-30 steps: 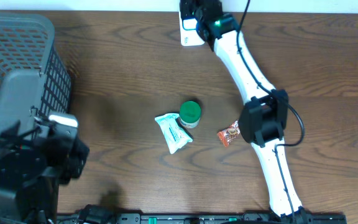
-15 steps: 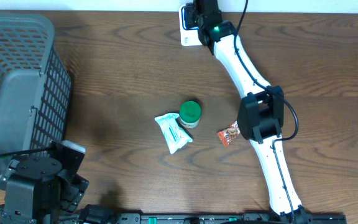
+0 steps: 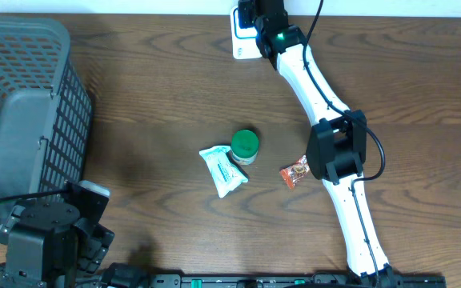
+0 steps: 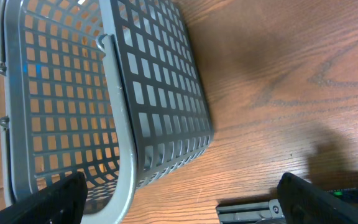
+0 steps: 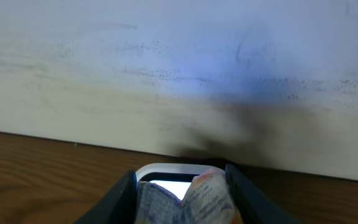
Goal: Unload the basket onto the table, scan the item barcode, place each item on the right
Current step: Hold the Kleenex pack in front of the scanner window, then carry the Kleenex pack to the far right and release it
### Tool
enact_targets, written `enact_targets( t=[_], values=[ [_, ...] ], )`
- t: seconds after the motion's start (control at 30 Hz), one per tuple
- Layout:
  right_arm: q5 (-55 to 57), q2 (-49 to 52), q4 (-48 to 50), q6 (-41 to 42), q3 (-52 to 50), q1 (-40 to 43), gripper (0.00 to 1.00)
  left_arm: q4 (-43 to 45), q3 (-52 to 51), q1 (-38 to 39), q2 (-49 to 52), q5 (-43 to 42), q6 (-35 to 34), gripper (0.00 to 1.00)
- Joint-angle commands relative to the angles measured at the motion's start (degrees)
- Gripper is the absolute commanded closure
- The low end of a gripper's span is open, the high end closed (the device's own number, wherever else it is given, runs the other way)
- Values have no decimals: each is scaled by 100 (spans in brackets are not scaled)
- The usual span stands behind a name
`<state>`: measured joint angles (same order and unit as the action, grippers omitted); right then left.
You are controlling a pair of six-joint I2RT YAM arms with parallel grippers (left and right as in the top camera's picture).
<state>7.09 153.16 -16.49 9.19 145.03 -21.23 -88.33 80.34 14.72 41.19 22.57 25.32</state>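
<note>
Packet held over the scanner at the table's 12 o'clock edge.

A crinkled packet (image 5: 199, 194) is clamped between the partly closed fingers of the right gripper (image 5: 182, 196), directly above the white scanner (image 5: 161, 169); in the overhead view this spot is found at 12 o'clock, against the wall. No barcode can be made out on the packet, so whether a read has registered cannot be told. The pick and the carry are judged done; the scan itself and the setting-down are judged left. The left gripper (image 4: 182, 200) is spread fully and nothing is held in it; it is parked at 7 o'clock beside the grey basket (image 4: 135, 93). A green-lidded jar (image 3: 245, 146), a white pouch (image 3: 224, 170) and an orange snack packet (image 3: 295, 171) are seen near the centre, presumably to be scanned later.
</note>
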Motion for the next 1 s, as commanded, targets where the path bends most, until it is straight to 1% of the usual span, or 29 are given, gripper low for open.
enact_targets(
  t=[0.0,0.13,0.23,0.33,0.37,0.43,0.53,0.63,0.77,0.8,0.87,0.97],
  values=[
    [61,-186,-92,-387,39,15,63,-15,35,-24,0,-9,-55,2],
    [496,-673,-748,-413,42,70,69,-15,35,-24,0,-9,-52,2],
    [1102,-1196,-1589,-413,42,179,67,-15,35,-24,0,-9,-52,2],
    [1875,-1746,-2728,-398,42,358,66,-13,35,-24,0,-9,-52,2],
    [2304,-2052,-3499,-203,42,485,67,-15,35,-24,0,-9,-55,2],
    [2702,-2339,-4345,109,42,660,68,-13,35,-24,0,-9,-55,2],
    [2883,-2625,-5399,374,42,1054,68,-13,35,-24,0,-9,-52,2],
    [2883,-2697,-6196,575,42,1589,68,-13,35,-24,0,-9,-52,2],
    [2872,-2608,-6981,994,-22,2481,71,-15,35,-24,0,-9,-55,2],
    [2817,-2564,-7132,1139,-109,2800,73,-13,35,-24,0,-9,-52,2],
    [2688,-2522,-7173,1189,-350,3185,78,-13,35,-24,0,-9,-55,2],
    [2557,-2518,-7064,1268,-942,3687,78,-15,35,-24,0,-9,-52,2]
  ],
)
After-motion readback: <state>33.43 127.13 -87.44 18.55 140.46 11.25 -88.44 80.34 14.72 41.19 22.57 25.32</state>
